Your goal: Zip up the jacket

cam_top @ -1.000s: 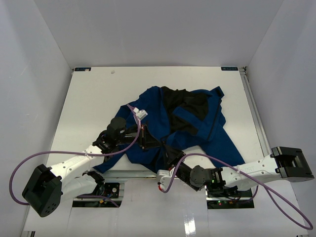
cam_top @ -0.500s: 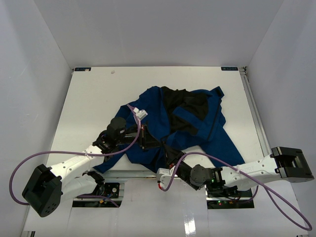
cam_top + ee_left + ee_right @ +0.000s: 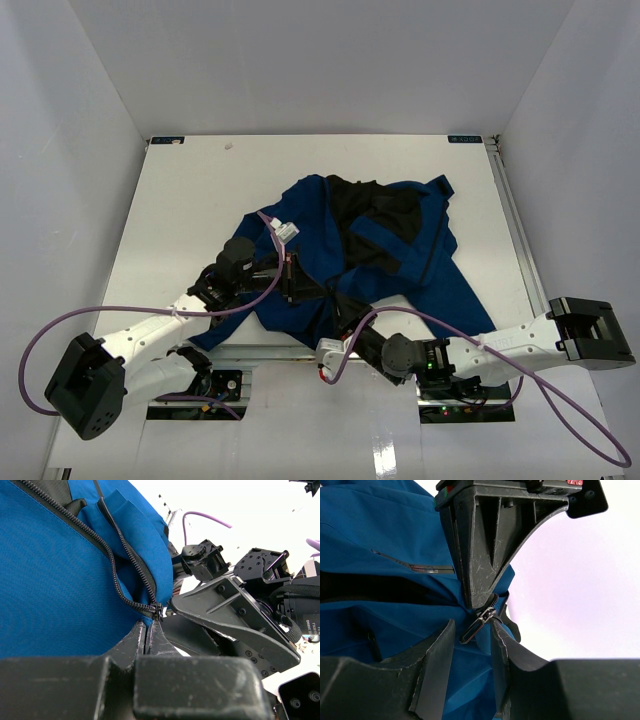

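Note:
The royal-blue jacket lies crumpled in the middle of the table with its black lining showing. My left gripper is shut on the jacket's lower edge, just beneath the bottom end of the black zipper teeth. In the top view the left gripper sits at the jacket's near hem. My right gripper faces it from close by. Its jaws are open with the metal zipper pull hanging between them, touching neither finger. The right gripper is raised at the hem.
The white table is walled by white panels on three sides. Purple cables loop from both arms near the front edge. The left gripper's finger hangs right above the zipper pull, so the two grippers nearly touch.
The right arm has crept slightly left along the jacket's near hem. The left arm and the jacket have stayed put.

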Available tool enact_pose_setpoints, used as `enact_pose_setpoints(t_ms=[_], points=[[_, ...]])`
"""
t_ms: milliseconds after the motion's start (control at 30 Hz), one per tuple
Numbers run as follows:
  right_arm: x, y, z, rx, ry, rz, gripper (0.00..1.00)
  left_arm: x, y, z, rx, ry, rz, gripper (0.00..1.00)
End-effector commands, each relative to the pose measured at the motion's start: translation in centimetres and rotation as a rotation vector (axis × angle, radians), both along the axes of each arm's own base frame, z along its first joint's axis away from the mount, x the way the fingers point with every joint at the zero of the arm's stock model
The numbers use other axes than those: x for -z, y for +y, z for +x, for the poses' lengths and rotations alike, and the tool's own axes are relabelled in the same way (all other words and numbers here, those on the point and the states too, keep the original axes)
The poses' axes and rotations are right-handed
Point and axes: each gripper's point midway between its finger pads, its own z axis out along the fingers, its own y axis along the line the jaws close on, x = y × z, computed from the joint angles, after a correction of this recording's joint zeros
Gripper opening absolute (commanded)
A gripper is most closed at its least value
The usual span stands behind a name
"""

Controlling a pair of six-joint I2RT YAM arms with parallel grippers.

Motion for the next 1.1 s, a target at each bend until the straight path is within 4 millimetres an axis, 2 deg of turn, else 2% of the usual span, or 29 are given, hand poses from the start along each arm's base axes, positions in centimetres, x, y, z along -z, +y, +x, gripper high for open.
enact_pose_setpoints(t_ms=[0,400,500,600,867,1067], points=[[-1.5,0.1,0.2,0.035,0.003,0.067,0.4,-1.6,0.1,-0.5,0.024,-0.038,-0.038,0.0],[-2.3,-0.2,0.9,0.077,-0.049,0.065,0.36,-1.6,0.1,-0.6,0.025,-0.036,-0.037,0.0],[-2.4,-0.2,1.0,0.081,-0.052,0.073,0.31,-1.6,0.2,-0.6,0.024,-0.035,-0.038,0.0],[-2.6,-0.4,1.1,0.092,-0.058,0.077,0.22,-1.6,0.1,-0.6,0.026,-0.037,-0.038,0.0],[-3.2,-0.2,1.1,0.092,-0.055,0.098,0.09,-1.6,0.1,-0.7,0.03,-0.035,-0.038,0.0],[-4.0,0.3,1.4,0.103,-0.054,0.111,0.08,-1.7,0.2,-0.8,0.032,-0.042,-0.043,0.0]])
